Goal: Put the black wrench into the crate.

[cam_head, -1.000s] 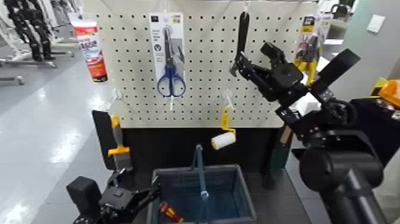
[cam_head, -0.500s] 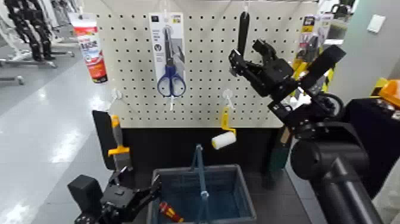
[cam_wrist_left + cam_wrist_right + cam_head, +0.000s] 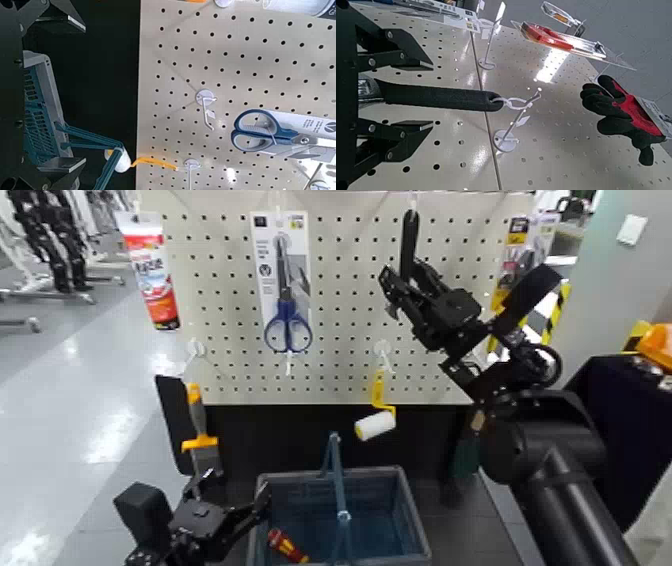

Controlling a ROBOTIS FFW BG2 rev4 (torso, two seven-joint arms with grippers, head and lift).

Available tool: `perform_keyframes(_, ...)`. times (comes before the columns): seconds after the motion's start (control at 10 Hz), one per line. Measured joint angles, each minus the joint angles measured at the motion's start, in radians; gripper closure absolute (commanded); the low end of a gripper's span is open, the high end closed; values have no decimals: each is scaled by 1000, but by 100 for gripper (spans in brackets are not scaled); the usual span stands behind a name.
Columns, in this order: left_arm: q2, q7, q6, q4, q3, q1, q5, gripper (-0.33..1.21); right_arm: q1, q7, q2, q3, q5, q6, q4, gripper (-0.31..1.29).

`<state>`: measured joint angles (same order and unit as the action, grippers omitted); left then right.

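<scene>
The black wrench (image 3: 408, 235) hangs from a hook at the top of the pegboard. My right gripper (image 3: 408, 280) is raised to it, closing, with one finger on each side of its lower part. In the right wrist view the wrench's handle (image 3: 439, 96) runs between the two fingers (image 3: 395, 54) of my right gripper (image 3: 427, 93), with small gaps on both sides. The blue-grey crate (image 3: 415, 525) stands on the floor below, its thin handle upright. My left gripper (image 3: 232, 512) is open and low, by the crate's left rim (image 3: 40, 119).
The pegboard also holds blue-handled scissors on a card (image 3: 285, 290), a red-and-white tube (image 3: 152, 265), a yellow-handled paint roller (image 3: 378, 415), an orange-handled scraper (image 3: 197, 435) and yellow-handled pliers (image 3: 520, 260). A red-handled tool (image 3: 285, 545) lies in the crate. Red-black gloves (image 3: 625, 111) hang nearby.
My right gripper has moved left and closer to the pegboard, from beside the wrench to straddling it. The left arm has hardly moved.
</scene>
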<state>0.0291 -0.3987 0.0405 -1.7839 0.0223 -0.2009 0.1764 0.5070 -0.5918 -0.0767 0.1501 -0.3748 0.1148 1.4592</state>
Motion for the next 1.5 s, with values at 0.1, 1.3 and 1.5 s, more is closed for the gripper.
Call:
perform_keyframes(0.1,0,0,-1,0,0,0,0,13,1,11,0,1,9,-2,7,124)
perform_keyframes(1.3,-1,1,-1,0,-1,1,0,13,3,20,2,2,19,11,24,124)
perform_keyframes(1.5,-1,0,-1,0,-1,2,-1,13,8,18,2,2,19,20,33,124)
